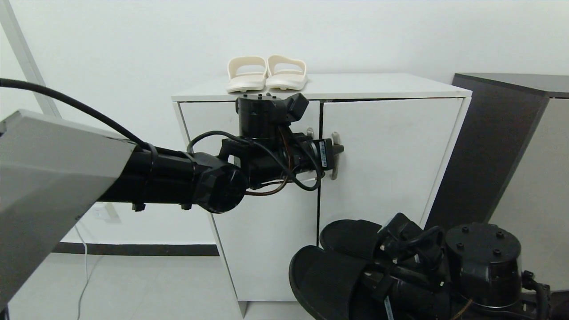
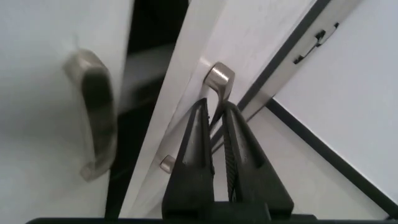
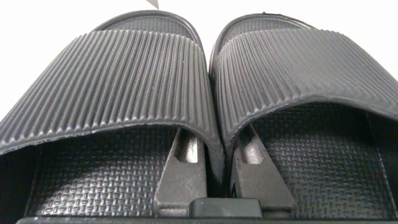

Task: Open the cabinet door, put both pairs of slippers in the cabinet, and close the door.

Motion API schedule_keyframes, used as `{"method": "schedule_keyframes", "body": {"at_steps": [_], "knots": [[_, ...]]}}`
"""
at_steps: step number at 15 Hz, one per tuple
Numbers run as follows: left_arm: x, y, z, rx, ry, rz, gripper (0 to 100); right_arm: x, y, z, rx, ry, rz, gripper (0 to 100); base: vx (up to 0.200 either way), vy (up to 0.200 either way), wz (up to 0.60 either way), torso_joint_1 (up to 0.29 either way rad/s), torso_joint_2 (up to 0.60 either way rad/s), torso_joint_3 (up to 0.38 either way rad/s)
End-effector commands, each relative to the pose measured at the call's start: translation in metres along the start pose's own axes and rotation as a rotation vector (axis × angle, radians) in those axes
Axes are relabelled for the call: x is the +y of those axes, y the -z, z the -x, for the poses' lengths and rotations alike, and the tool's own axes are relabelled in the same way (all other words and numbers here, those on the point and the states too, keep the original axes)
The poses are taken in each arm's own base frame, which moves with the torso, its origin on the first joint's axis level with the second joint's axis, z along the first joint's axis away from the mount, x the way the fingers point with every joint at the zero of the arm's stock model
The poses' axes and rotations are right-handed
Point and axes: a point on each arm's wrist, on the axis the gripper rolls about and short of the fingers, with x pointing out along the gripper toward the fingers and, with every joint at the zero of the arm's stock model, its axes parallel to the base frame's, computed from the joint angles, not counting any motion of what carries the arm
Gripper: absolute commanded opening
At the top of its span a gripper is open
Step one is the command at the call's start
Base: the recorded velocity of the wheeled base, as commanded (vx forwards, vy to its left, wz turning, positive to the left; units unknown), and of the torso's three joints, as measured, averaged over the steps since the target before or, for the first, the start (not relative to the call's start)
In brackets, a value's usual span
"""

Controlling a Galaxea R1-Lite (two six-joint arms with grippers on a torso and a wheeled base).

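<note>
Both grip: left gripper [image 2: 214, 106] the handle [image 2: 219, 78], door [image 2: 255, 34] just ajar beyond it; right gripper [image 3: 216, 134] the black slippers [image 3: 137, 74]. Next, pull wider.

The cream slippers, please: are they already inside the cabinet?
No, the cream slippers sit on top of the cabinet.

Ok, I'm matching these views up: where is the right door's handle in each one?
Head view: the right handle is at the middle, in the left claw.
Left wrist view: the handle is clamped in that claw.
Right wrist view: not in it; the right claw holds black slippers.
Landmark: the left handle beside it, in the head and left wrist views.
</note>
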Motion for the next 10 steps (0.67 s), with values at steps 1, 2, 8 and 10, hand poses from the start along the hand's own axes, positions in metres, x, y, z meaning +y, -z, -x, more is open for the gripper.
{"method": "schedule_keyframes", "body": {"at_steps": [1, 2, 8, 10], "knots": [[-0.008, -0.002, 0.016, 0.005, 0.002, -0.001, 0, 0.002, 0.000, 0.002, 0.000, -0.007, 0.002, 0, 0.000, 0.000, 0.00, 0.000, 0.00, 0.000], [-0.009, -0.002, 0.020, 0.003, 0.003, -0.001, 0, 0.002, 0.001, 0.002, 0.001, -0.009, 0.003, 0, 0.000, 0.000, 0.00, 0.000, 0.00, 0.000], [-0.034, 0.000, 0.055, -0.016, 0.045, -0.018, 0, 0.002, 0.002, 0.002, 0.004, -0.010, 0.004, 0, 0.000, 0.000, 0.00, 0.000, 0.00, 0.000], [-0.035, -0.003, 0.063, -0.025, 0.042, -0.018, 0, 0.002, 0.002, 0.002, 0.004, -0.010, 0.004, 0, 0.000, 0.000, 0.00, 0.000, 0.00, 0.000]]}}
